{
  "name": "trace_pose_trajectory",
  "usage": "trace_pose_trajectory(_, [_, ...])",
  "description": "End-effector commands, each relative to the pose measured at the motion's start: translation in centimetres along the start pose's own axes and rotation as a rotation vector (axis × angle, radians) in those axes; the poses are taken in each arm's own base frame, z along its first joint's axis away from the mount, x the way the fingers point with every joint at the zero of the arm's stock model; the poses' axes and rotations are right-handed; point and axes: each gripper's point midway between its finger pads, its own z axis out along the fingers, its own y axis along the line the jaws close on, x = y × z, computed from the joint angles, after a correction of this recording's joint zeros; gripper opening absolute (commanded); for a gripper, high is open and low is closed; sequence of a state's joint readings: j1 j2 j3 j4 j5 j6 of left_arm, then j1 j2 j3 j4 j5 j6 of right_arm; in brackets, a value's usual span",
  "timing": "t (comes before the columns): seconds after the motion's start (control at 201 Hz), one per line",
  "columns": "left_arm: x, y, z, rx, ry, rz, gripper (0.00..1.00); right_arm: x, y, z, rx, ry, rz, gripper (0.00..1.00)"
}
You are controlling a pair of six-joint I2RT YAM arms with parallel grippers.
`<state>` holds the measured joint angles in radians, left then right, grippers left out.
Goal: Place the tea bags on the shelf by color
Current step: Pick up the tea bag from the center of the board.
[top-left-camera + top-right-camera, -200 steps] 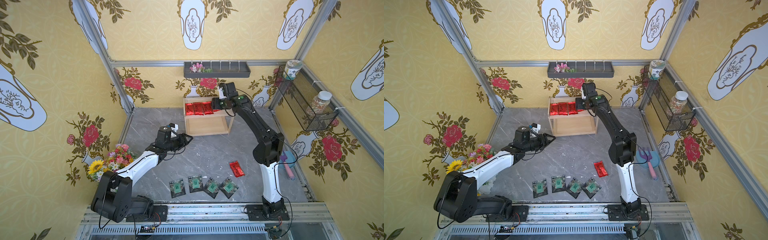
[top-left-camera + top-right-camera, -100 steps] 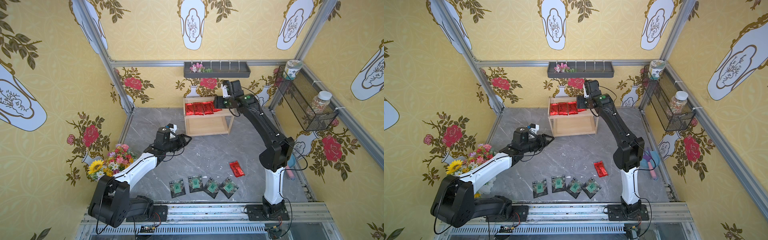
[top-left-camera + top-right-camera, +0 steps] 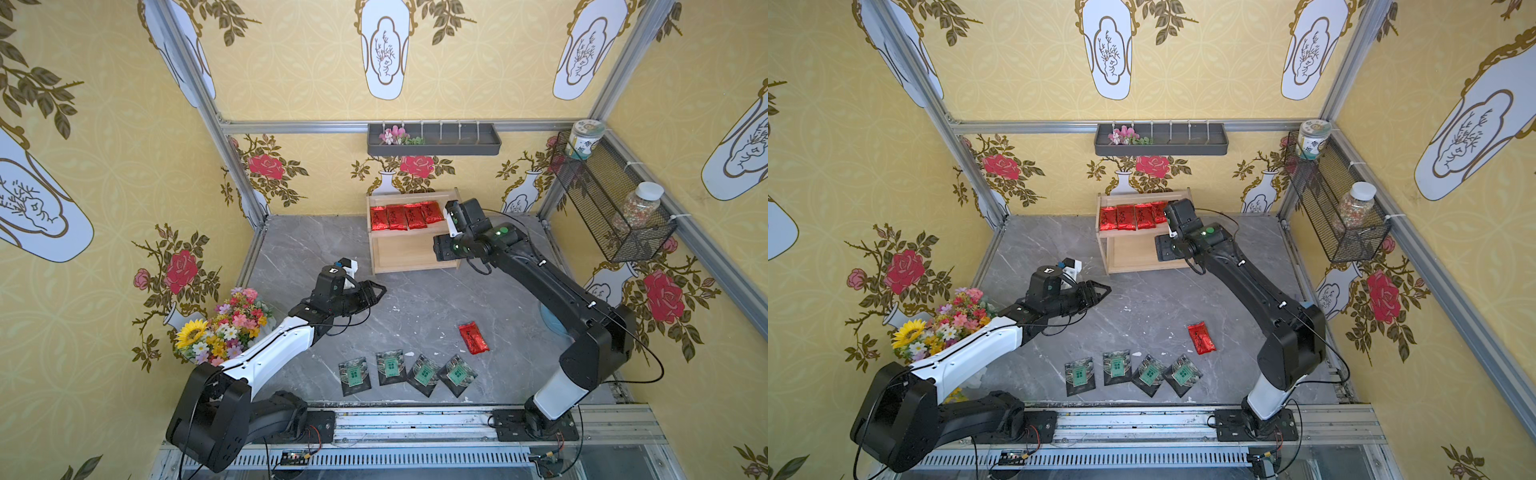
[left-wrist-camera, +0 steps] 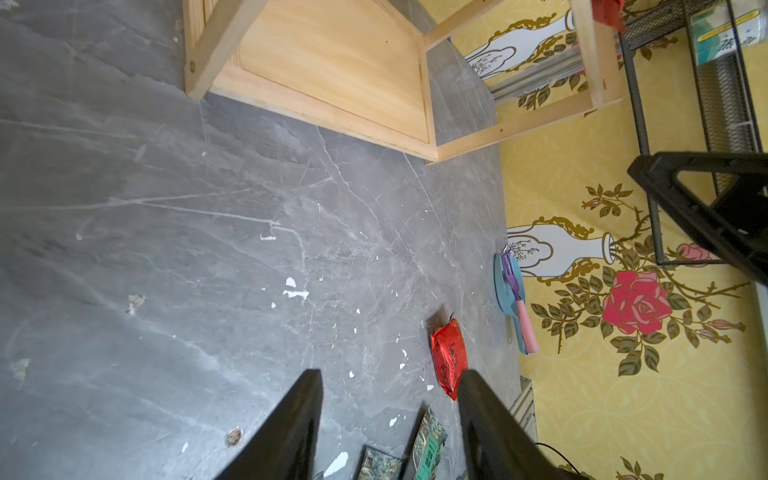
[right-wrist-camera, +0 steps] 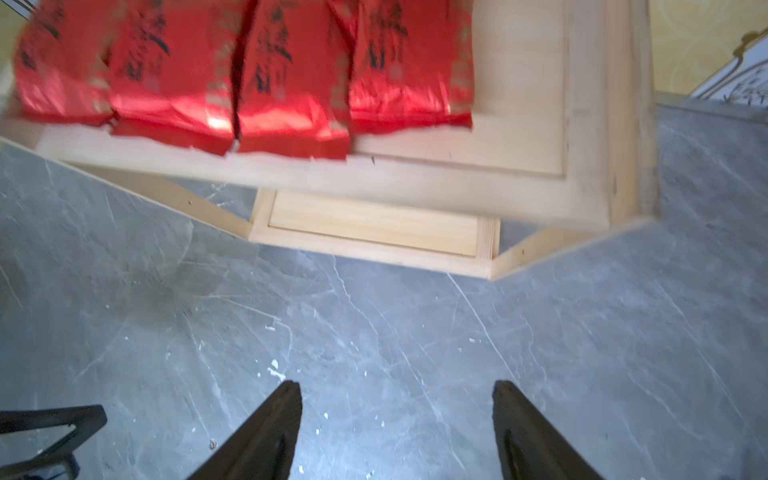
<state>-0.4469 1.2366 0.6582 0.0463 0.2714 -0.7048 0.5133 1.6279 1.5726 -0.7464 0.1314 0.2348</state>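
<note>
In both top views the small two-tier light wooden shelf (image 3: 409, 255) stood just above the middle of the frame, and four shiny red oblong foil tea bags (image 3: 397, 217) lay side by side on its upper tier. A fifth red foil tea bag (image 3: 473, 337) lay alone on the grey marbled tabletop (image 3: 415, 307), lower right of centre, and four dark square tea bags with green centre labels (image 3: 390, 368) sat in a row near the tabletop's bottom edge (the two rightmost turned cornerwise). The right gripper (image 3: 444, 248) hung at the shelf's right end, and the left gripper (image 3: 376, 289) hovered left of centre, well apart from every tea bag. In the left wrist view the left gripper (image 4: 389, 376) was open, its black fingers (image 4: 291, 428) spread with nothing gripped between the tips. The fifth red foil tea bag (image 4: 449, 357) lay on the tabletop close beside one fingertip, parts of two dark square tea bags (image 4: 430, 444) showed between the fingers, and the shelf (image 4: 332, 70) stood beyond. In the right wrist view (blurred) the right gripper (image 5: 397, 386) was likewise open, its fingers (image 5: 266, 432) wide over the tabletop in front of the shelf (image 5: 415, 178), gripping nothing, while the four red foil tea bags (image 5: 282, 75) lay edge to edge on the upper tier.
</note>
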Motion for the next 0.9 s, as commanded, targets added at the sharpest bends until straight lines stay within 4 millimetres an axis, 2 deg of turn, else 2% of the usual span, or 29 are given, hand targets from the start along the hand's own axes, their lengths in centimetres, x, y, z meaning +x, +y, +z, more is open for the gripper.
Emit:
trace_pose_trajectory(0.0, [0.9, 0.1, 0.5, -0.009, -0.004, 0.018, 0.58, 2.3, -0.2, 0.2, 0.011, 0.009, 0.032, 0.76])
trace_pose_trajectory(0.115, [1.8, 0.2, 1.2, -0.002, 0.015, 0.024, 0.58, 6.6, -0.6, 1.2, 0.009, 0.074, 0.064, 0.77])
trace_pose_trajectory(0.304, [3.1, 0.0, 2.2, 0.052, 0.059, 0.040, 0.57, 14.6, -1.4, 4.3, 0.021, 0.238, 0.116, 0.77])
trace_pose_trajectory(0.418, [3.8, 0.2, 2.9, 0.079, 0.095, 0.034, 0.58, 18.4, -1.6, 5.6, 0.020, 0.317, 0.140, 0.78])
trace_pose_trajectory(0.543, [4.4, -0.1, 3.6, 0.112, 0.139, 0.029, 0.57, 20.9, -2.8, 5.8, 0.060, 0.365, 0.177, 0.82])
trace_pose_trajectory(0.692, [4.7, -0.3, 3.7, 0.126, 0.153, 0.030, 0.57, 22.8, -3.3, 5.4, 0.077, 0.405, 0.216, 0.88])
trace_pose_trajectory(0.896, [4.9, -0.3, 3.5, 0.131, 0.159, 0.032, 0.57, 25.0, -3.7, 5.0, 0.101, 0.454, 0.255, 0.90])
